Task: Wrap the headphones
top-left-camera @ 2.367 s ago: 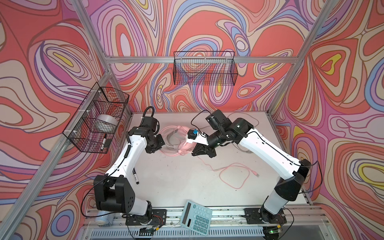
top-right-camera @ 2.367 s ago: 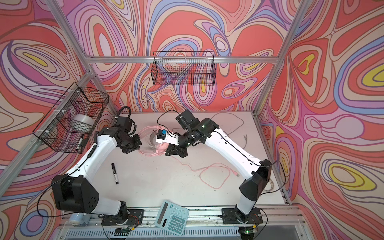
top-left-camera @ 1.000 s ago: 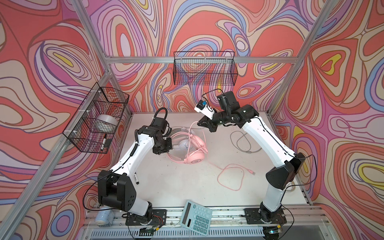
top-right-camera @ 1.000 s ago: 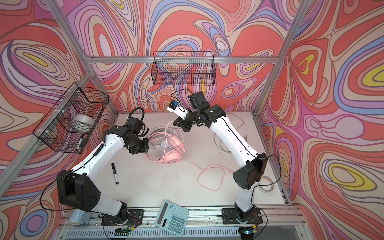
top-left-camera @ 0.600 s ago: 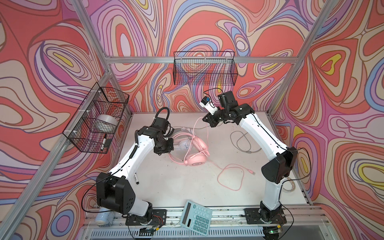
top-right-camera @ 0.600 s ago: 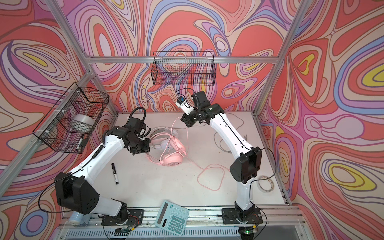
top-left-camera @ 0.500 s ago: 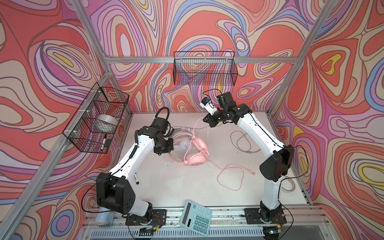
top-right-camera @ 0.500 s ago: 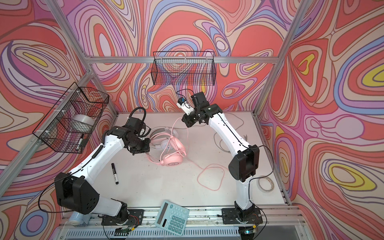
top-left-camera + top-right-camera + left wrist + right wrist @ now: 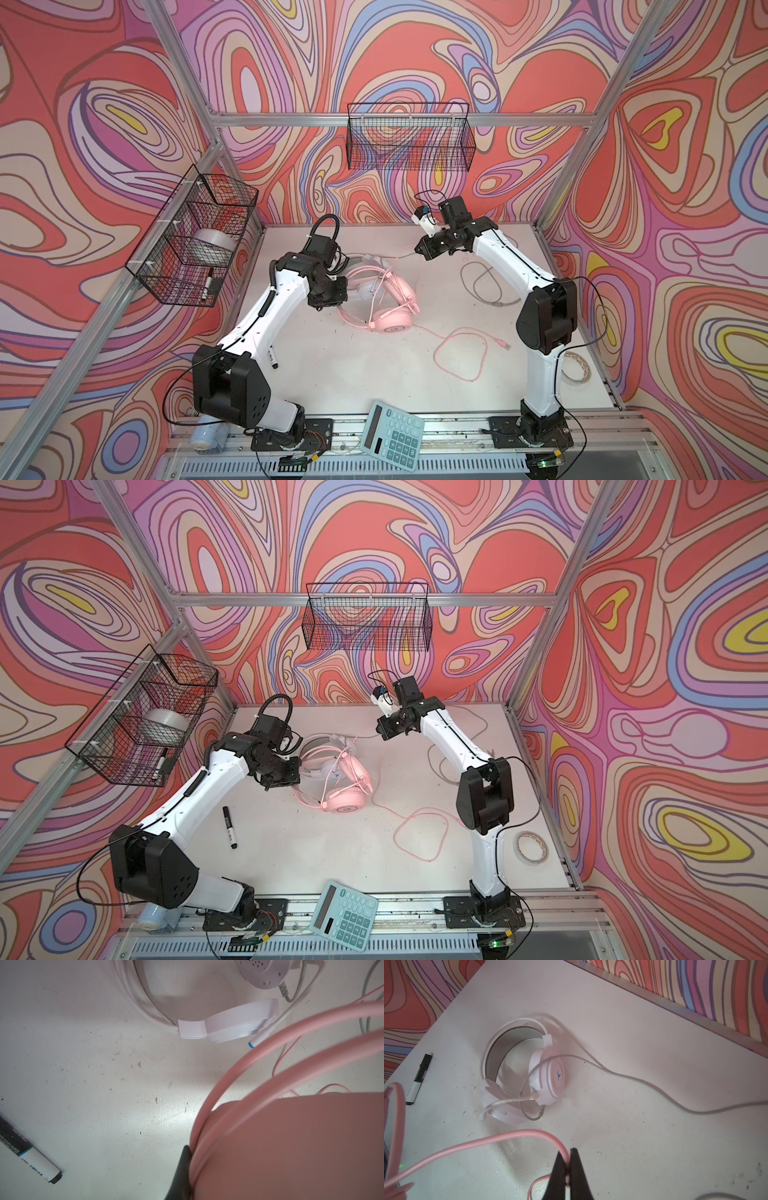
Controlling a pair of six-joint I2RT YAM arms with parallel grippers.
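We log the left gripper (image 9: 330,302) clamped hard onto the headband of the pink headset (image 9: 391,325), whose lower ear cup rests on the table (image 9: 353,386) near its middle. The white headset (image 9: 529,1076) lies flat just behind it. The right gripper (image 9: 567,1154), raised near the back wall, pinches the pink cable (image 9: 519,1133) tight; 1 slack loop trails on the table farther right.

Both top views look steeply down from high above the near edge of the counter (image 9: 353,374), spanning every edge. Each wrist view sits close over the counter; both share the white headset (image 9: 546,1076).
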